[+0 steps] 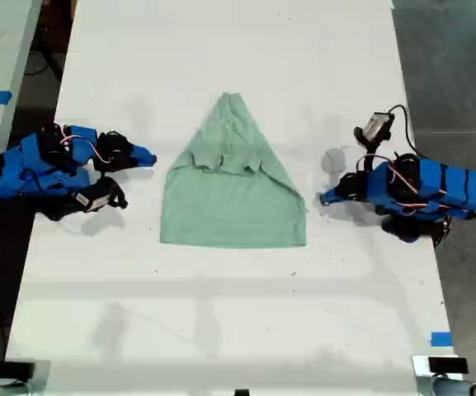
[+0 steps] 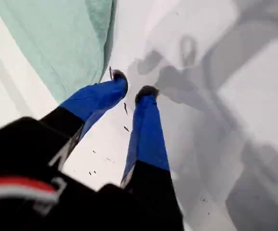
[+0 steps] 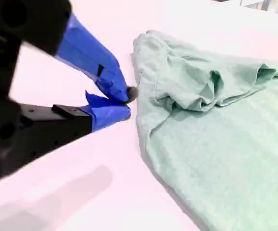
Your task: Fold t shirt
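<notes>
The pale mint-green t shirt (image 1: 233, 194) lies flat mid-table, tapering to a point at the far end, with its sleeves folded in across the middle. My first gripper (image 1: 327, 197) rests on the table at the exterior view's right, just off the shirt's lower corner. Its fingers stand a narrow gap apart (image 2: 133, 85) with nothing between them, the t shirt (image 2: 61, 43) just beyond. My second gripper (image 1: 148, 156) lies at the exterior view's left, its jaws shut tip to tip (image 3: 128, 102) on nothing, beside the shirt's (image 3: 216, 120) bunched sleeve fold.
The white table (image 1: 221, 313) has dark floor along both long sides in the exterior view. A blue tape mark (image 1: 441, 338) sits near its front corner at the exterior view's right. A small grey device (image 1: 375, 125) with a cable is mounted on the arm on that side.
</notes>
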### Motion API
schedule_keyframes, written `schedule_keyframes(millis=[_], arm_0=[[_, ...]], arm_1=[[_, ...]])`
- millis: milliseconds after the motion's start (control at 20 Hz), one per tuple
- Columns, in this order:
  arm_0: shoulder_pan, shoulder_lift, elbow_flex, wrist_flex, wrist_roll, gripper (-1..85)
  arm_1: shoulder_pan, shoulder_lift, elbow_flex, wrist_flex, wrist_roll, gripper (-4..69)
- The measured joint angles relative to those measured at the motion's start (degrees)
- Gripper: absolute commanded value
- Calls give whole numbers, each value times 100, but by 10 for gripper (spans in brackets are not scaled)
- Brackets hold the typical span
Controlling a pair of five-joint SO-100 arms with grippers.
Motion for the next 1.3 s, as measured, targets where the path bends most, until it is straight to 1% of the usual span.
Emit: schedule_keyframes(millis=[50, 150, 200, 550, 650, 700, 800, 850, 900, 950, 1100, 1300], arm_0=[[9, 0, 0, -18, 18, 1], [501, 0, 0, -387, 624, 1], [536, 0, 0, -439, 756, 1], [571, 0, 0, -475, 809, 1], [571, 0, 0, -475, 809, 1], [571, 0, 0, -475, 809, 1], [571, 0, 0, -475, 809, 1], [571, 0, 0, -475, 809, 1], [571, 0, 0, -475, 809, 1], [571, 0, 0, -475, 809, 1], [571, 0, 0, -475, 809, 1], [571, 0, 0, -475, 809, 1]], arm_1=[[18, 0, 0, 0, -9, -20], [501, 9, -9, -18, -290, -20], [466, 9, -18, -18, -316, -20], [571, 9, -18, -53, -475, -15], [580, -167, -343, -53, -475, -15], [589, -519, -738, -53, -431, -15], [536, -2057, -1986, -26, -167, -8], [334, -3015, -2742, 70, -9, 78], [149, -3981, -3489, 193, 158, 140], [-18, -4781, -4140, 264, 343, 162], [-519, -6618, -5071, 176, 817, 173], [-949, -8288, -5370, -589, 1063, 184]])
